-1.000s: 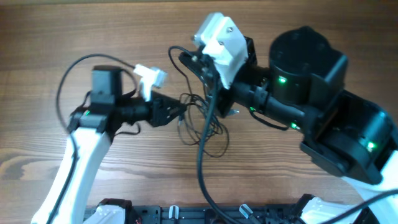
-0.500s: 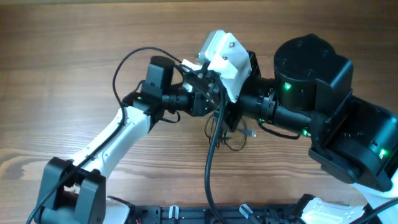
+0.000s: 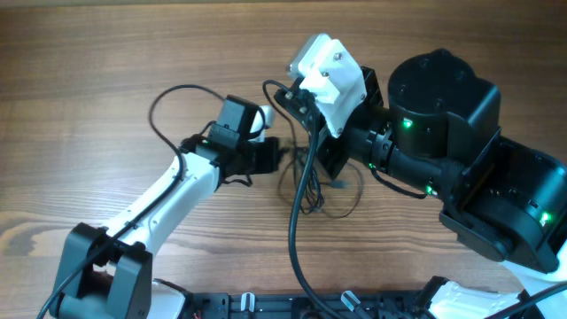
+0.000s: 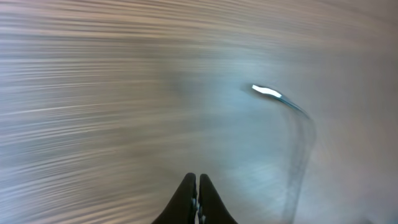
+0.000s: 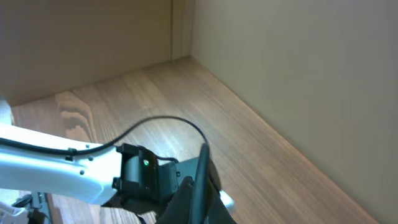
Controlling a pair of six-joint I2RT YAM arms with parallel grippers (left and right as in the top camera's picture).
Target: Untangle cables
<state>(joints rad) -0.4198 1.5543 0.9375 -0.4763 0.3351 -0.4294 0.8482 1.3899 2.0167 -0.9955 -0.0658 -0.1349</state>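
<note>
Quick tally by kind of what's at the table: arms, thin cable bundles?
Robot arms: 2 (left arm, right arm)
Thin black cable tangle: 1, strands too snarled to count separately
Total: 3

Looks like a robotics lab bench here: a white left arm (image 3: 168, 199) and a bulky black right arm (image 3: 443, 133), green status lights (image 3: 403, 123) glowing on its joints; a black rail (image 3: 266, 306) along the near edge; wood-grain table (image 3: 106, 53); plain beige walls (image 5: 280, 62) meeting in a corner.
</note>
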